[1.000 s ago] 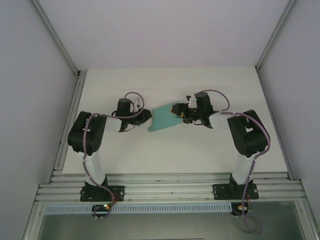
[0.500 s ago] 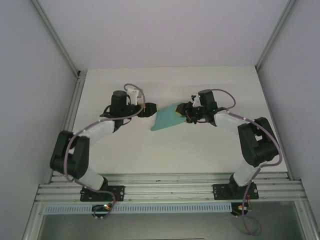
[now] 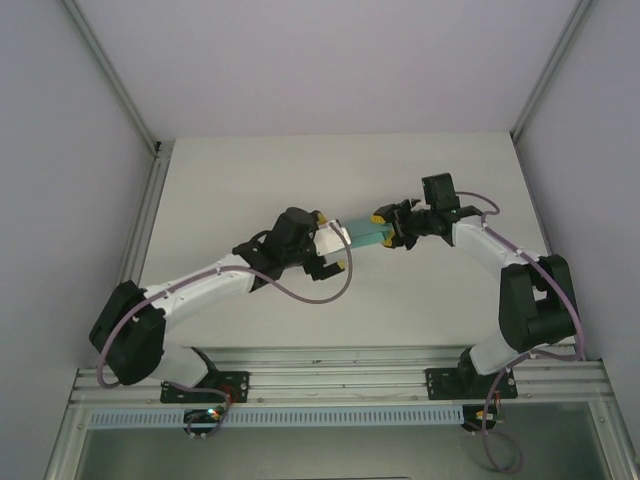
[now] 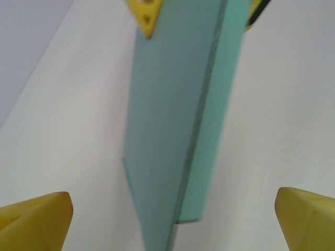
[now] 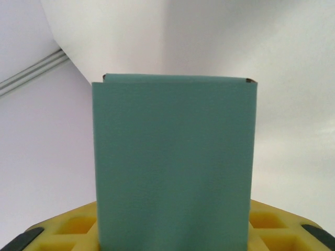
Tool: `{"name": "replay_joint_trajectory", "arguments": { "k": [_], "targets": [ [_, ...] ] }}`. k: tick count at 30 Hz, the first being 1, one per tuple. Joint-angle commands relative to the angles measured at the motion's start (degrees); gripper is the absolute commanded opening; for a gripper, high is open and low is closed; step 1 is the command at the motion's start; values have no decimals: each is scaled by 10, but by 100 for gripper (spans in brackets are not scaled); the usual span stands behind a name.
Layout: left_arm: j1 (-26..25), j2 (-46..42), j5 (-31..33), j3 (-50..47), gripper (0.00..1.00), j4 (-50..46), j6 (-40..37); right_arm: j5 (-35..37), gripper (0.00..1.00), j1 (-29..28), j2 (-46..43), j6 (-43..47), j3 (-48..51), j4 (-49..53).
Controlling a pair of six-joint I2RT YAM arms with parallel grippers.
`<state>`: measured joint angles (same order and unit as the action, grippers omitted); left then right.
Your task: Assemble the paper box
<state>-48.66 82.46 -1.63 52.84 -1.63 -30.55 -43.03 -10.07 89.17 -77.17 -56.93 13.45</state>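
The paper box is a narrow teal-green card box held just above the middle of the white table. My right gripper is shut on its right end. In the right wrist view the paper box stands up from between the yellow fingers. My left gripper is open at the box's left end. In the left wrist view the paper box runs down between the wide-apart yellow fingertips without touching them, and my left gripper grips nothing.
Aluminium rails run along the near edge by the arm bases. White walls with corner posts close the table on three sides. Both arms reach in toward the middle.
The left gripper has opened and its arm has swung right, toward the box's left end. The right gripper has carried the box to the right, and the box now looks narrower.
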Motion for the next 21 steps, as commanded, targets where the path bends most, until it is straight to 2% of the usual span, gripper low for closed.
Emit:
{"name": "replay_joint_trajectory", "arguments": {
  "k": [1,4,7,10,15,21],
  "targets": [
    [-9,30,71,9,100,17,-68,-60,35,-7,-21,-71,11,-6],
    [-12,54,87,22,100,18,-73,-82,35,-11,-22,-74,5,-2],
    [-13,65,76,28,98,22,-75,-88,35,-14,-26,-86,13,-8],
    [-22,71,67,40,86,11,-74,-92,35,-15,-27,-100,20,-25],
    [-25,47,35,32,60,33,-67,-108,37,-16,-15,-89,20,-19],
    [-20,25,14,21,45,29,-69,-111,40,-15,-17,-86,20,-23]
  ]
}}
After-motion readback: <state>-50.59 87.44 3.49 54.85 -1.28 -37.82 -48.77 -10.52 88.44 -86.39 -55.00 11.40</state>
